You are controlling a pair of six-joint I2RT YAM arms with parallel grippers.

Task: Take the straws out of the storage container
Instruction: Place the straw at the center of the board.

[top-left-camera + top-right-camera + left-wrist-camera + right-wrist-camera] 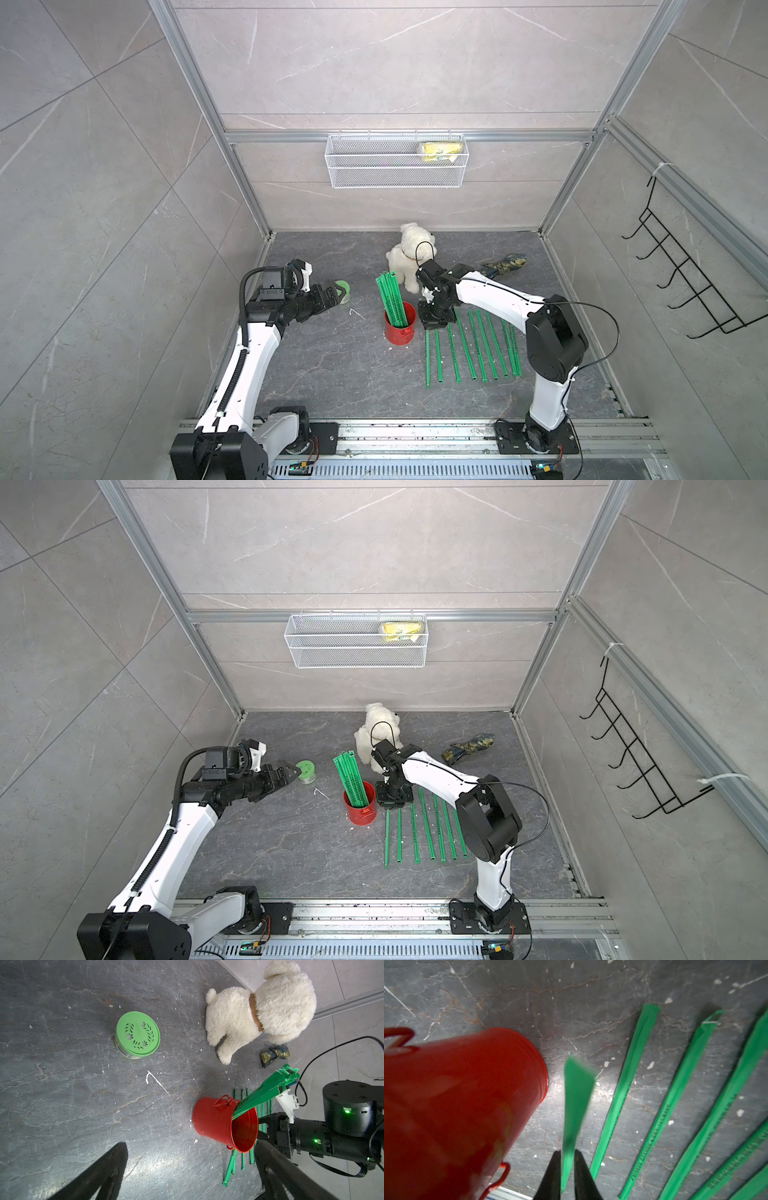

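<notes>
Nearest me, a row of straws (623,1093) lies side by side on the surface. At the edge of the row beside the can, my right fingers (552,1172) point down and stand narrowly apart with one straw (577,1093) between them. I cannot tell whether they pinch it or only flank it. I judge the step is setting it down: keep it low and parallel to the row, open fully, then lift straight up, because the storage container (399,334) stands just beside. That red can holds a leaning bundle (390,299) not yet taken out. My left fingers (99,1172) gape wide and empty near the green-lidded jar (138,1032), whose contents are hidden. Beyond sits a plush dog (409,253). The wall basket (374,174) holds a yellow packet (440,150).
</notes>
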